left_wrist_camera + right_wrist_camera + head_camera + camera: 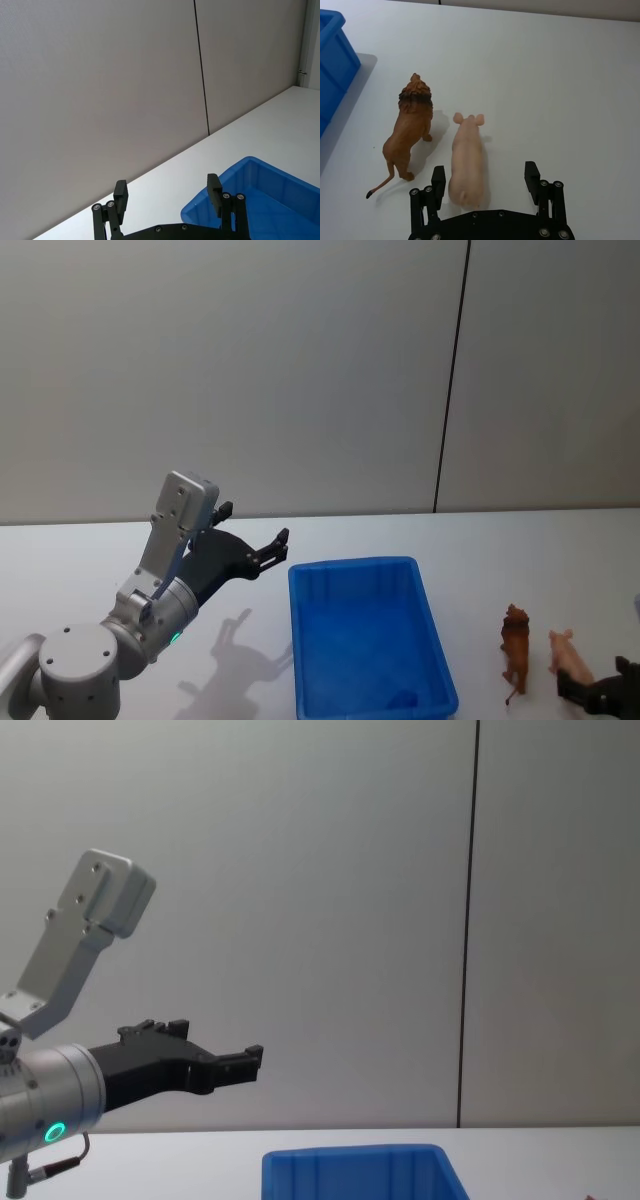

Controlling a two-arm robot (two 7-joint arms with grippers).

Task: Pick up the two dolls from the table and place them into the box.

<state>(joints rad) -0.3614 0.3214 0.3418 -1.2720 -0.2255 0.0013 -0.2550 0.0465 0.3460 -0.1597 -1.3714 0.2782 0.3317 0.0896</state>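
Two dolls stand on the white table [90, 560] to the right of the blue box [350, 567]: a brown lion [515, 643] and a pink pig [561, 649]. In the right wrist view the lion [411, 131] is beside the pig [467, 159], and the pig's rear lies between the open fingers of my right gripper [485, 181]. That right gripper [598, 677] sits low at the table's near right. My left gripper [251, 528] hangs open and empty in the air left of the box [260, 195].
A plain grey wall with a dark vertical seam [450, 380] backs the table. The box's corner [335, 45] lies a short way beyond the lion. White tabletop stretches to the right of the pig.
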